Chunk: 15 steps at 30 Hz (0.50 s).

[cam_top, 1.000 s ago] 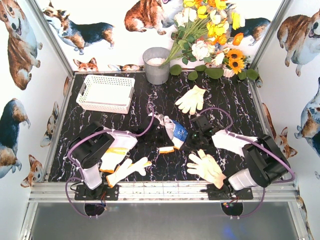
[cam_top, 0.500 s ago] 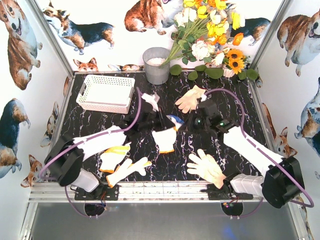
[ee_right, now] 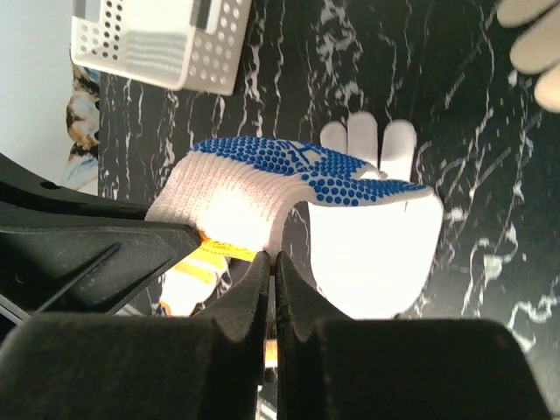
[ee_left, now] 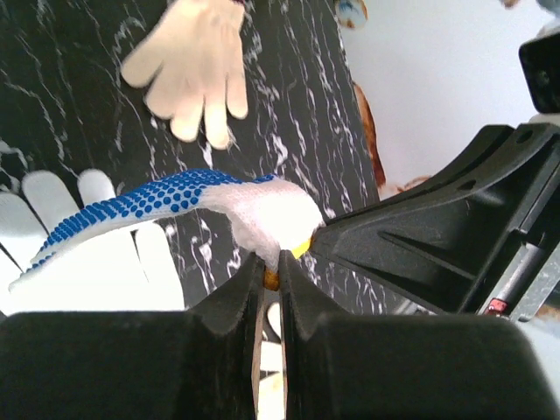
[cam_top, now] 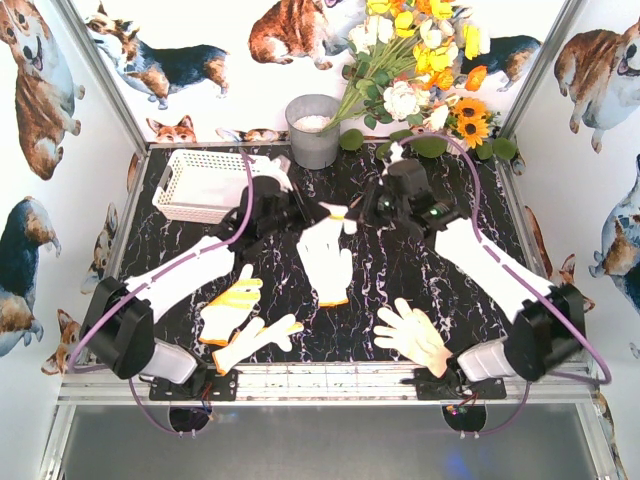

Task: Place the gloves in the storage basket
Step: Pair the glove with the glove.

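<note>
**Carrying in hand, drop-off to come**

The storage basket (cam_top: pixel 205 212) stands far left. Right of it, not touching, the left gripper (ee_left: pixel 269 267) pinches the cuff of the blue-dotted glove (ee_right: pixel 262 179), which is held in the air. The right gripper (ee_right: pixel 273 261) pinches the same cuff from the opposite side. Next, I judge, the right one must release so the left can bring the glove over the basket.

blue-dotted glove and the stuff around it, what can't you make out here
Both wrist views: glare hides whether the blue-dotted glove and the white glove under it are separate.
Top external: the right arm covers the peach glove.
Right wrist: the corner cuts off a pale glove; the top edge cuts the storage basket.
</note>
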### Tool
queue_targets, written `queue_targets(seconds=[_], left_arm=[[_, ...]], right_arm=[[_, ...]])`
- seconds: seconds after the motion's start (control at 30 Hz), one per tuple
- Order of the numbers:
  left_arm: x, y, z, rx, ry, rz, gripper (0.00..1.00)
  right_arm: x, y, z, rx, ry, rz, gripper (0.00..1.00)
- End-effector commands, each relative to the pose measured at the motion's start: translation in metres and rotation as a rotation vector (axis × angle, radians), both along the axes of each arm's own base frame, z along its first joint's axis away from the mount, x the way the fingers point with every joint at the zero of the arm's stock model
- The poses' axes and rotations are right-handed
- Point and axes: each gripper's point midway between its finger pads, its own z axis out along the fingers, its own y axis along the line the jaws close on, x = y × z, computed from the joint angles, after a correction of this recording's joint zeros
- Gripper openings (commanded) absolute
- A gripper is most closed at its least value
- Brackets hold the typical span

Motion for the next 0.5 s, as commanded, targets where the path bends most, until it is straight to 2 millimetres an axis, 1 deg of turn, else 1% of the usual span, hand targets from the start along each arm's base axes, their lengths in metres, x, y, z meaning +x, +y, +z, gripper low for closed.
queue_targets(seconds=[0.0, 0.2, 0.33, 0.37, 0.43, 0.47], left_arm=[[0.032, 0.014, 0.02, 0.002, -0.073, 0.043, 0.0], [0.069, 0.03, 0.024, 0.05, -0.117, 0.075, 0.0], [0.095, 0.038, 0.02, 0.09, -0.143, 0.087, 0.0], [0.103, 0.039, 0.019, 0.098, -0.147, 0.09, 0.0], [0.116, 0.042, 0.01, 0.119, -0.147, 0.095, 0.0], [0.124, 0.043, 0.011, 0.123, -0.155, 0.098, 0.0]], right_arm=[[0.043, 0.007, 0.038, 0.003, -0.168, -0.002, 0.0], [0.086, 0.021, 0.04, -0.01, -0.23, 0.02, 0.0], [0.115, 0.028, 0.034, -0.026, -0.257, 0.028, 0.0], [0.123, 0.029, 0.031, -0.035, -0.267, 0.026, 0.0], [0.136, 0.031, 0.034, -0.047, -0.302, 0.027, 0.0], [0.142, 0.031, 0.029, -0.06, -0.308, 0.03, 0.0]])
